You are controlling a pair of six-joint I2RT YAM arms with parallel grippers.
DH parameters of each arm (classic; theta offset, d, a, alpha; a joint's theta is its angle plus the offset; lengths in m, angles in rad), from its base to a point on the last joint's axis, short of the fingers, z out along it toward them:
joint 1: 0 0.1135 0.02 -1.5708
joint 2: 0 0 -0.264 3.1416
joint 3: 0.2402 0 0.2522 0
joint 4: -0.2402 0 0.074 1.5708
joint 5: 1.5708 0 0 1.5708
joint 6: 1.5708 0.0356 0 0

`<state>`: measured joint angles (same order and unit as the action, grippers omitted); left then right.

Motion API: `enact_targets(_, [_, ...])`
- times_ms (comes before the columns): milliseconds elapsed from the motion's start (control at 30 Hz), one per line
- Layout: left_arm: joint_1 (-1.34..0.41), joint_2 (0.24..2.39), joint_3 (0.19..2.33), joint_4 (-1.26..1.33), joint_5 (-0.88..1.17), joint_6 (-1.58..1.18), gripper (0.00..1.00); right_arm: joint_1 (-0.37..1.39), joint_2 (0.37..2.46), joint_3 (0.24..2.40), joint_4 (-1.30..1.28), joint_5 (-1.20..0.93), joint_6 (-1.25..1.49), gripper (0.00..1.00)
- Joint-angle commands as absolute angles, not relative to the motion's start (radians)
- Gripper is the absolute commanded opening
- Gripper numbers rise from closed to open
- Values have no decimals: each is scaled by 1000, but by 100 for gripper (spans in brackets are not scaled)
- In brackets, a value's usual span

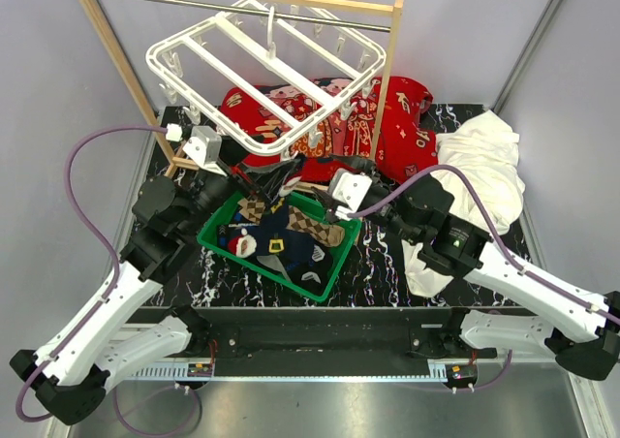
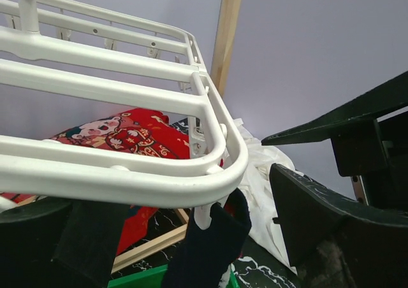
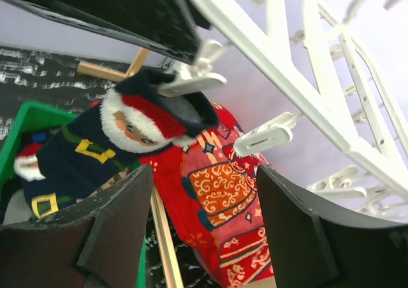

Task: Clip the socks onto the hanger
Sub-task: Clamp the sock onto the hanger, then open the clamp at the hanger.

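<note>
while a navy santa sock (image 3: 121,141) hangs pinched in a clip (image 3: 191,81) at the near corner of the white hanger (image 2: 127,176), which tilts from the rod of the wooden rack (image 1: 116,60), the other socks (image 1: 281,234) lie heaped in the green basket (image 1: 215,239) on the table below. the left gripper (image 2: 191,230) sits close up at that corner with its fingers spread wide, and the right gripper (image 3: 204,186), just beside it, is spread wide too, holding nothing.

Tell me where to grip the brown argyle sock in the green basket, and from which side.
Grip the brown argyle sock mid-length, straight down from above. It lies on top of the other socks, and the walls of the green basket probably block a sideways approach.
</note>
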<state>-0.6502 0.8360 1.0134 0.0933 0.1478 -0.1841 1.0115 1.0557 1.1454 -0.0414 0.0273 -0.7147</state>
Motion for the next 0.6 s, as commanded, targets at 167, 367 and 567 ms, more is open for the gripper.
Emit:
enact_targets(167, [-653, 807, 1031, 87, 94, -173, 94, 942, 1069, 1000, 469, 121, -502, 69])
enact_targets(367, [-653, 813, 1035, 87, 94, -172, 95, 894, 1132, 966, 672, 140, -468, 67])
enact_targets(567, [-653, 811, 1042, 75, 94, -163, 95, 858, 1187, 963, 758, 54, -419, 66])
